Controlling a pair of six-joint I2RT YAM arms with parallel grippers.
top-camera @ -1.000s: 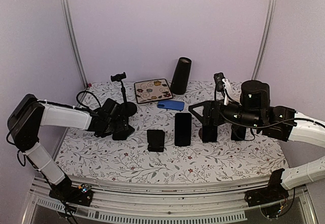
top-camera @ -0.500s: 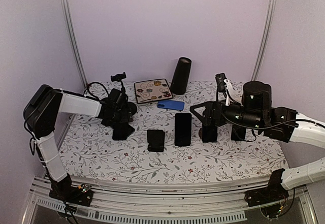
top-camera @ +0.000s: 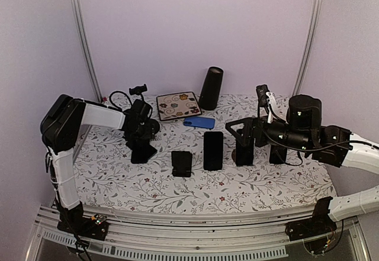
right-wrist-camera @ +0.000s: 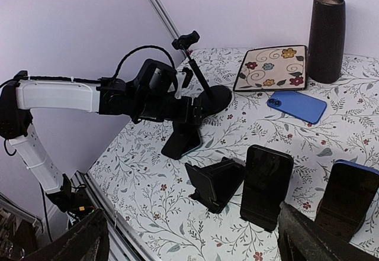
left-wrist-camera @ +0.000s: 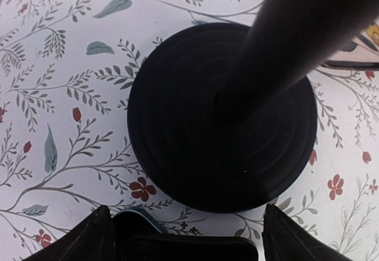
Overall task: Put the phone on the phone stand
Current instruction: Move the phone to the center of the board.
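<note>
Top external — blue phone (top-camera: 199,122) right of left tool (top-camera: 144,126)

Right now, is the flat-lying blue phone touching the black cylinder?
Apart. The right wrist view shows bare tablecloth between the blue phone and the black cylinder.

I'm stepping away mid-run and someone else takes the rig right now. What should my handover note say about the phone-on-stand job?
Left tool: open, empty, right by a round black base at back left.
Right tool: open, empty, on the right, looking over the phones.
Blue phone: flat on the table, behind the black phone, which stands upright.
Small stand: empty, front centre.
Done: no grasp yet.
Left: probably pick up the black phone between the left fingers and seat it on the small stand.
</note>
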